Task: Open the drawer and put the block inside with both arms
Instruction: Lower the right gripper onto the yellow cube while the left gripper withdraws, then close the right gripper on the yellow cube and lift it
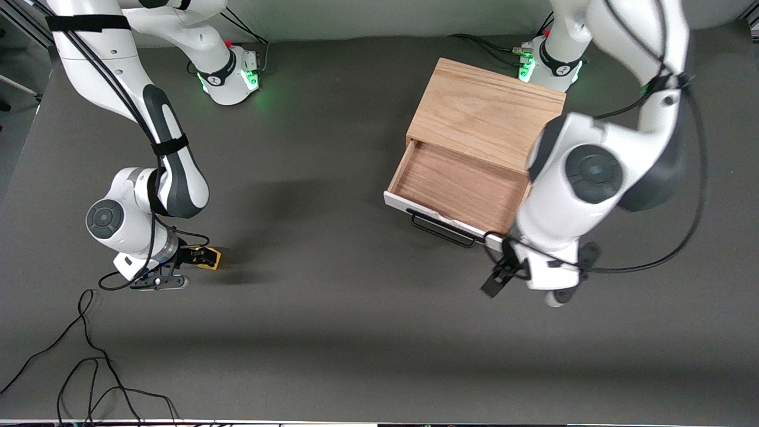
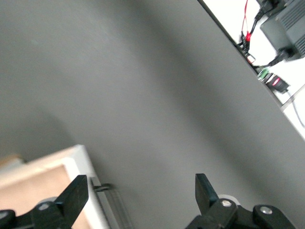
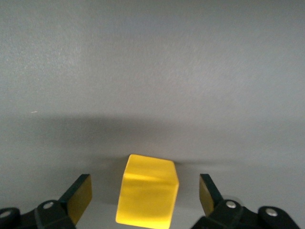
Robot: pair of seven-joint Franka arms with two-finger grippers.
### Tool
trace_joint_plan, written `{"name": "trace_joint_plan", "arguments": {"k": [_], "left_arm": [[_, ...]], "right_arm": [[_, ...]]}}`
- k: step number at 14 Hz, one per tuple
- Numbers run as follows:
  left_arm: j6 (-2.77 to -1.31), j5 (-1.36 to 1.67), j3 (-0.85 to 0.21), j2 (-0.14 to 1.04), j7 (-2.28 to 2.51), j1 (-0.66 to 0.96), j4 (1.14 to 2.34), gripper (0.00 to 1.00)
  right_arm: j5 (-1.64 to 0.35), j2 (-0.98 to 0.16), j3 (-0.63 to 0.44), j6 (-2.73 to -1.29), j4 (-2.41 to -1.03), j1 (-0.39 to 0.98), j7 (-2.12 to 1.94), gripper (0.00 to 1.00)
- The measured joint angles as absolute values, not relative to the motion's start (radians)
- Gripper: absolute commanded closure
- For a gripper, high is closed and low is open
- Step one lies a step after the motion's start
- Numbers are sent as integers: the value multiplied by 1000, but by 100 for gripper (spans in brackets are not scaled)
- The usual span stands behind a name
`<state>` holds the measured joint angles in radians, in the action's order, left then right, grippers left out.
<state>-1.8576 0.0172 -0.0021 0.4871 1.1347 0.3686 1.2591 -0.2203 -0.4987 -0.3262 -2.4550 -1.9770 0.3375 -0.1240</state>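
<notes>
- Well, the drawer (image 1: 459, 188) is pulled out of the light-wood cabinet (image 1: 486, 112), which sits near the table's edge along the arms' bases, toward the left arm's end; its wood-lined tray is bare.
- The black wire handle (image 1: 442, 230) sticks out from the white front panel.
- The left gripper (image 2: 138, 200) hangs over the table just beside the drawer's front corner, fingers spread, gripping nothing.
- The block (image 3: 148, 195), a yellow cube, rests on the table toward the right arm's end.
- The right gripper (image 3: 145, 195) is above the block, fingers (image 3: 78, 195) spread on either side, gaps showing.
</notes>
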Motion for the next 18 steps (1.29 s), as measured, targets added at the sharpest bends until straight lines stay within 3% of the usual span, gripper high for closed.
{"name": "trace_joint_plan", "arguments": {"k": [3,7,9,13,18], "left_arm": [[-1679,19,-2,404,875,284,1261,0],[-1577,25,-1,282,535,143,1329,0],[-1572,26,-1,216,409,96,1403,0],[-1587,26,-1,133,268,47,1504,0],[-1688,25,4,48,149,46,1642,0]], "right_arm": [[-334,-519,-327,-2455,-1980,336,-185,2],[-358,-540,-329,-2454,-1985,333,-206,45],[-358,-539,-332,-2452,-1984,333,-209,55],[-359,-522,-332,-2403,-1947,339,-208,57],[-313,-457,-330,-1952,-1607,387,-13,57]]}}
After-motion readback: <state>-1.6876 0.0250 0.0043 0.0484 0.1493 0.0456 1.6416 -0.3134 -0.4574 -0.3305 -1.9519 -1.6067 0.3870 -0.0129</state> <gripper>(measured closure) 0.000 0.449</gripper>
